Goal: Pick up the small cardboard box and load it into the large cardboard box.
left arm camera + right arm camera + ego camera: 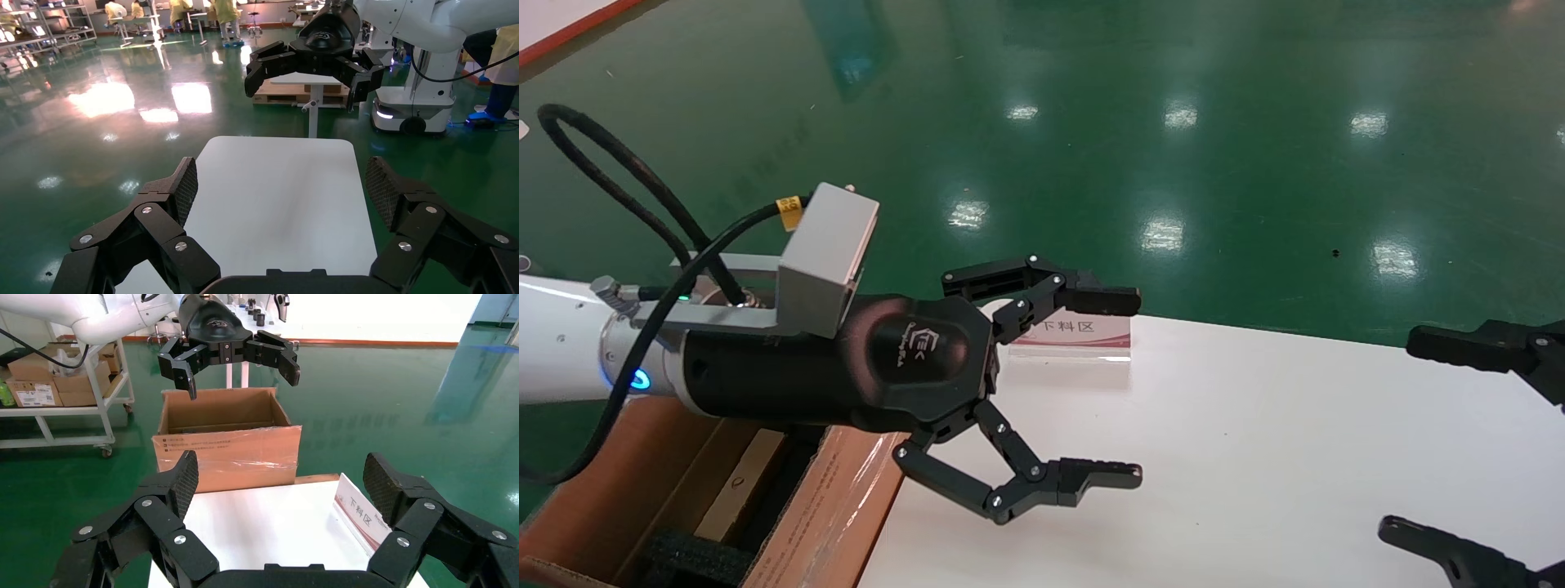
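Note:
The large cardboard box (617,490) stands open at the table's left end, its glossy taped flap (834,498) beside the table edge; it also shows in the right wrist view (226,450). Inside it, a pale tan narrow edge with a small round mark, the small cardboard box (738,483), stands beside black foam (695,559). My left gripper (1128,385) is open and empty, held in the air past the flap, over the table's left part. My right gripper (1406,433) is open and empty at the table's right end.
A white table (1254,449) lies between the two grippers. A small white and red sign (1083,335) stands at its far edge, also in the right wrist view (361,517). Green floor surrounds the table.

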